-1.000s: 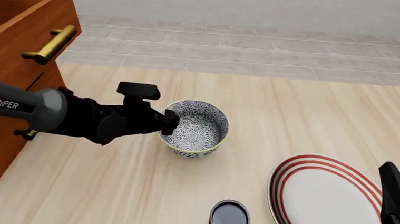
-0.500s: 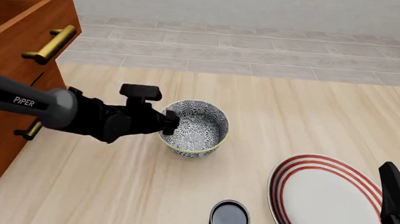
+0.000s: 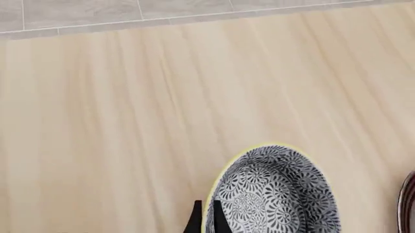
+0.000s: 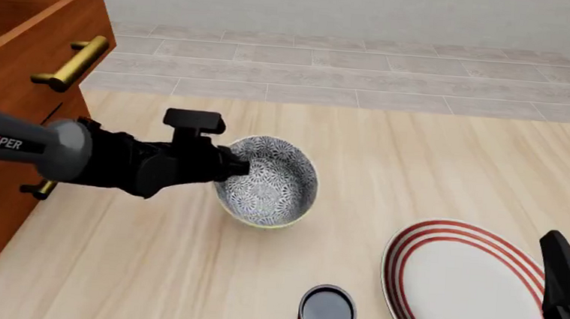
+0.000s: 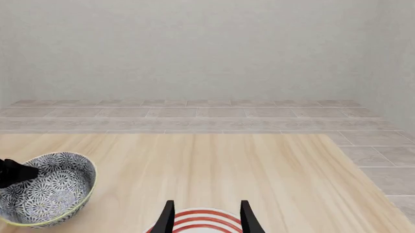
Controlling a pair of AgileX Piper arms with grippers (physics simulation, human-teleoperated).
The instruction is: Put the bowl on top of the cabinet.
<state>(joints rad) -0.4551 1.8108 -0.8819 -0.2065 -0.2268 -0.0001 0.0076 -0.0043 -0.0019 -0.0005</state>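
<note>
Showing the light wooden table (image 4: 435, 170) carrying all items, with the reddish-brown cabinet (image 4: 15, 73) with brass bar handles standing at its left edge. A white plate with red rings (image 4: 467, 289) lies at the near right. The patterned bowl (image 4: 266, 181) sits tilted near the table's centre, beside the cabinet rather than on top of it, its opening turned toward the right. The left pincer (image 4: 233, 165) is clamped on the bowl's left rim, one finger (image 3: 218, 219) inside and one outside the wall. A dark can (image 4: 327, 314) stands near the plate's left edge. The right pincer (image 5: 206, 216) hovers above the plate, fingers apart and holding nothing.
</note>
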